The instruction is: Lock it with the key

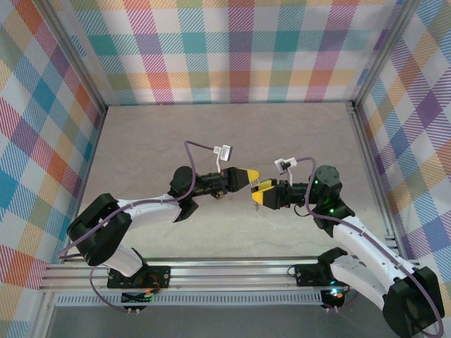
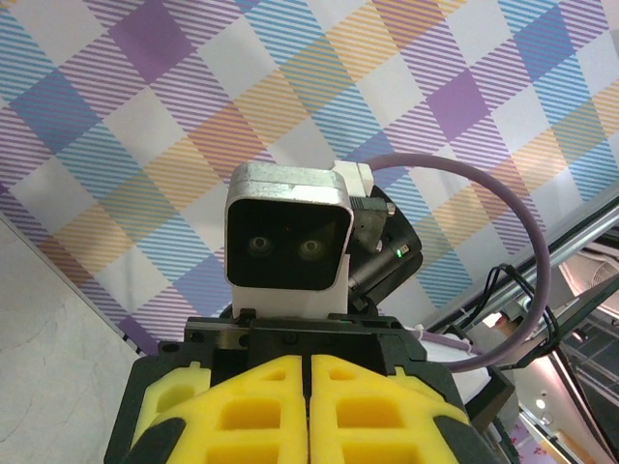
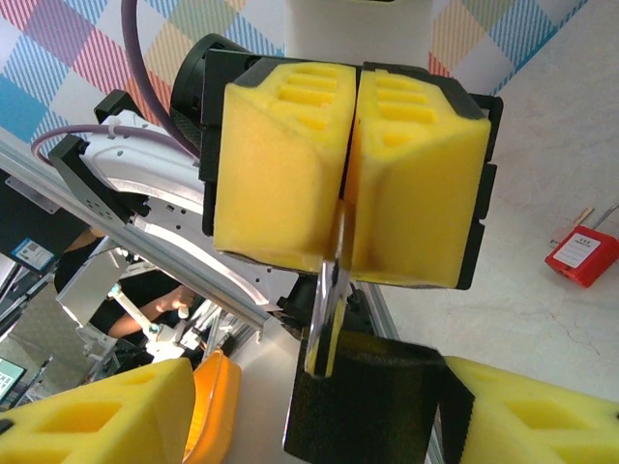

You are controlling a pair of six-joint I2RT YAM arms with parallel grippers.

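My left gripper [image 1: 248, 176] hangs in mid-air at the table's centre, nose to nose with my right gripper [image 1: 262, 197]. In the right wrist view the left gripper's yellow pads [image 3: 280, 164] are shut on a thin silver key [image 3: 327, 319], whose blade sticks out of them. The blade's tip reaches between my right gripper's [image 3: 319, 420] spread fingers, down to a black fuzzy block [image 3: 372, 401] that sits against the right finger [image 3: 532, 416]. A small red padlock [image 3: 583, 253] with a white label lies on the table behind. In the left wrist view my own pads [image 2: 311, 406] are pressed together.
Checked fabric walls [image 1: 232, 49] close in the back and both sides of the beige table [image 1: 232, 134]. An aluminium rail [image 1: 232, 271] runs along the near edge by the arm bases. The right arm's wrist camera [image 2: 290, 232] faces my left gripper at close range.
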